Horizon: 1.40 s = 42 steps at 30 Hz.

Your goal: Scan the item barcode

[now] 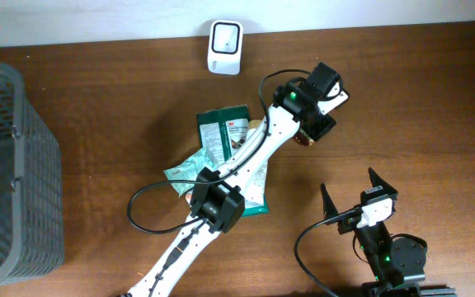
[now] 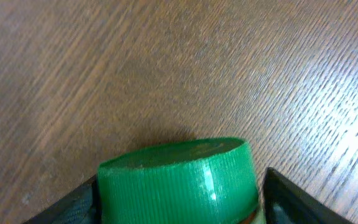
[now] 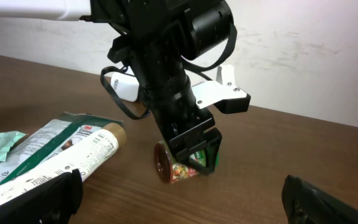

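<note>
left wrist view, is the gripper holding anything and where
Nothing gripped yet: the left gripper straddles the green cap of the bottle, with a gap beside one finger.

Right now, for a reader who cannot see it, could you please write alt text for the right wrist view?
The left gripper stands over and around a small bottle with a green cap, lying on its side on a wooden table. To the left lie printed packets; a white scanner sits behind the arm.
</note>
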Motion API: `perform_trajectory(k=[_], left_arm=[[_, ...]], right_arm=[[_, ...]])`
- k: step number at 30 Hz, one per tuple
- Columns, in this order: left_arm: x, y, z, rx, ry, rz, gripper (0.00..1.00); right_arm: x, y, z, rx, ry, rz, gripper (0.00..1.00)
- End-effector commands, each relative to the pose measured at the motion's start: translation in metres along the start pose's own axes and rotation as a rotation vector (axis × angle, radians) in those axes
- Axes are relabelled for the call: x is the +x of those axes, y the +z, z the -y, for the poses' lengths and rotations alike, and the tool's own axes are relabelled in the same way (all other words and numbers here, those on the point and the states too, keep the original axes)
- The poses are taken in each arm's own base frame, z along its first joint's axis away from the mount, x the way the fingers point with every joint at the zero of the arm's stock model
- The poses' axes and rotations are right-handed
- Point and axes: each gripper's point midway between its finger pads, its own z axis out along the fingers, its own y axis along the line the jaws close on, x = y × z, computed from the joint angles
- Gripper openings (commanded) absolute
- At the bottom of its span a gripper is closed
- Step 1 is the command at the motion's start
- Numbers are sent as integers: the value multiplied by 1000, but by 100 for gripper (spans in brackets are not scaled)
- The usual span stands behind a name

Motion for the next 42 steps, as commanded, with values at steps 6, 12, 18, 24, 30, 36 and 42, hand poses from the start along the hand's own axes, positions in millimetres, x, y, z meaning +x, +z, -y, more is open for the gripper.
perform_trajectory(k=[6,12,18,24,30,36,42], left_arm=[[-14,-19,-3,-7,19,40,55],[-21,-59,-8,-33,-27,40,53],[39,-68,-5,2,-62,-199,53],[49,-71,-9,-18,-66,-242,57],[44,-85,-13,-37,-66,-229,59],[35,-93,-18,-37,26,-192,66],[26,-90,9,142,368,-121,80]], right_arm=[[1,0,-1,-4,3,0,98],[1,0,-1,-4,3,0,98],[1,0,-1,-4,3,0,98],[1,0,-1,-4,4,0,98],[1,0,-1,-4,4,0,98],[1,0,-1,-4,4,0,98],[1,0,-1,-4,3,0,98]])
